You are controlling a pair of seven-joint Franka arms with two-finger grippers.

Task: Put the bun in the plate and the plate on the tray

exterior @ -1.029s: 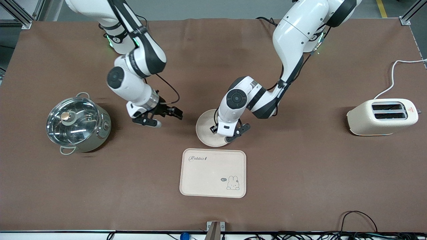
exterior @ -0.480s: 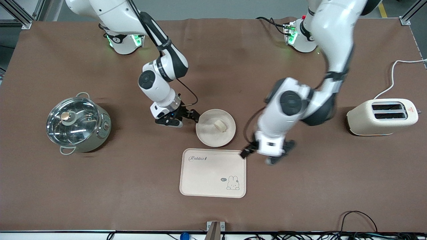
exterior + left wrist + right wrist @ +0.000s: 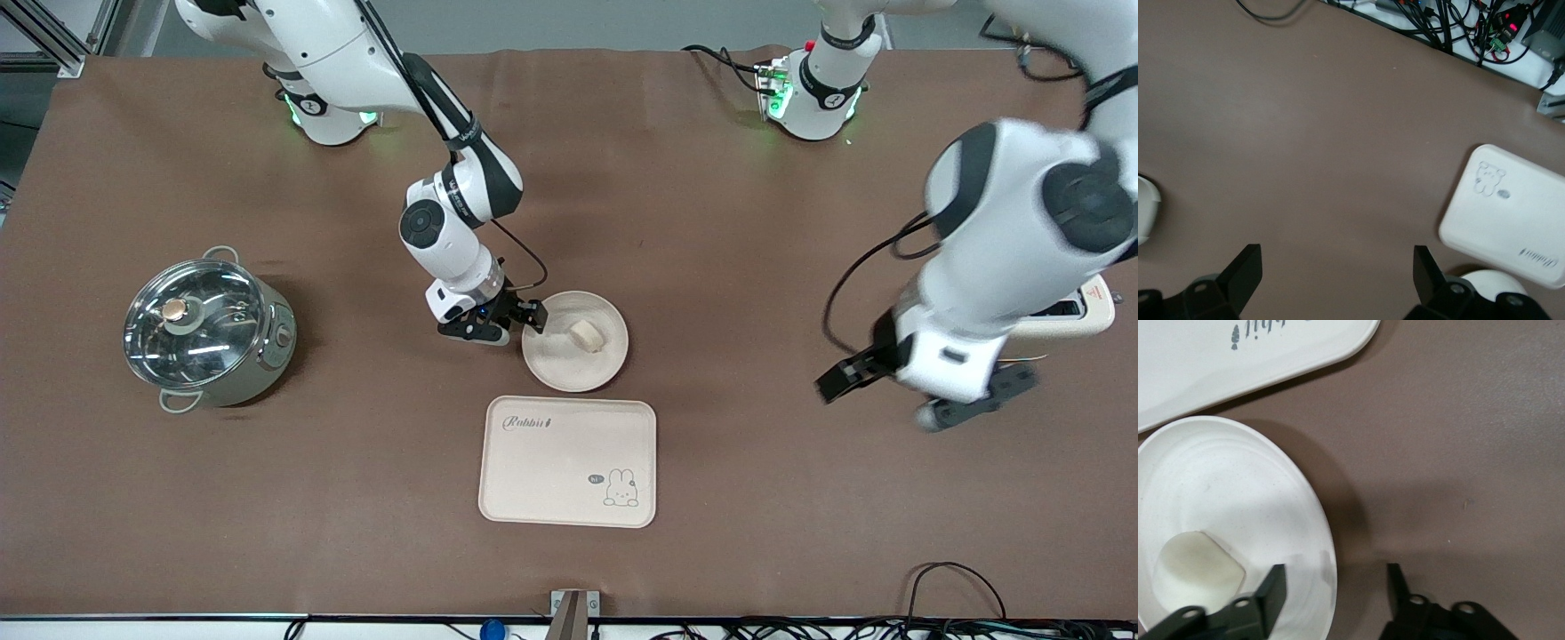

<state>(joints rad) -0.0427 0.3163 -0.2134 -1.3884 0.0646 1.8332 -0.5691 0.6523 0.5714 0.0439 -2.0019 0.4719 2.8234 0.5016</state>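
Small pale cream puck-shaped bun [image 3: 587,335] now lies in round cream-white plate [image 3: 574,341], farther from camera than cream rectangular Rabbit tray [image 3: 567,461]; first step looks done. Left gripper [image 3: 925,398], jaws open, empty, has swung toward the cream toaster [image 3: 1095,307], mostly hidden. Right gripper [image 3: 494,326], jaws open, is closing on the plate rim.

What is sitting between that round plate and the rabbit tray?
Nothing. In the front view only a narrow strip of bare brown table separates the plate from the tray; the right wrist view shows the same bare gap.
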